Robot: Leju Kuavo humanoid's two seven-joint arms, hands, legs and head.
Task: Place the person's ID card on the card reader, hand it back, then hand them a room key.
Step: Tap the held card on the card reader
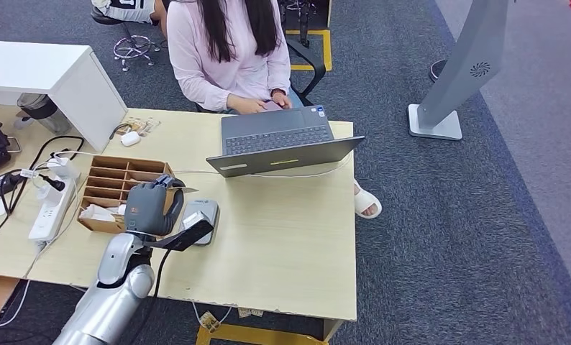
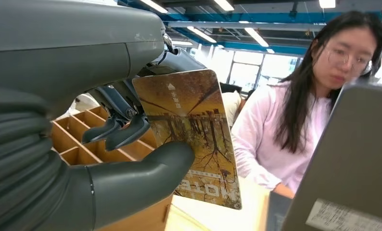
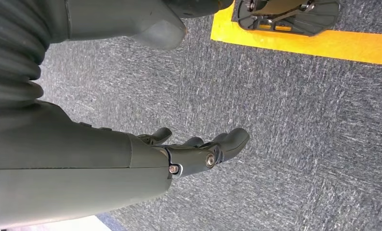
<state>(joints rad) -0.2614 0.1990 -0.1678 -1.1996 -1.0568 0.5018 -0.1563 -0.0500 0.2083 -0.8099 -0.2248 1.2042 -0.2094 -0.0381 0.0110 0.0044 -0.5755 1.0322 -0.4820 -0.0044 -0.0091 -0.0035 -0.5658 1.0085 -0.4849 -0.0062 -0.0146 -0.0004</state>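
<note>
Room key (image 2: 191, 137) pinched upright in left hand (image 1: 150, 208) beside wooden organizer (image 1: 110, 188); right hand (image 3: 198, 149) hangs slack, holding nothing

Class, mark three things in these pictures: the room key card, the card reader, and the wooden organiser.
room key card (image 2: 191, 125), left wrist view, printed face.
card reader (image 1: 205, 210), head view, grey top.
wooden organiser (image 1: 117, 175), head view, inner divider.
</note>
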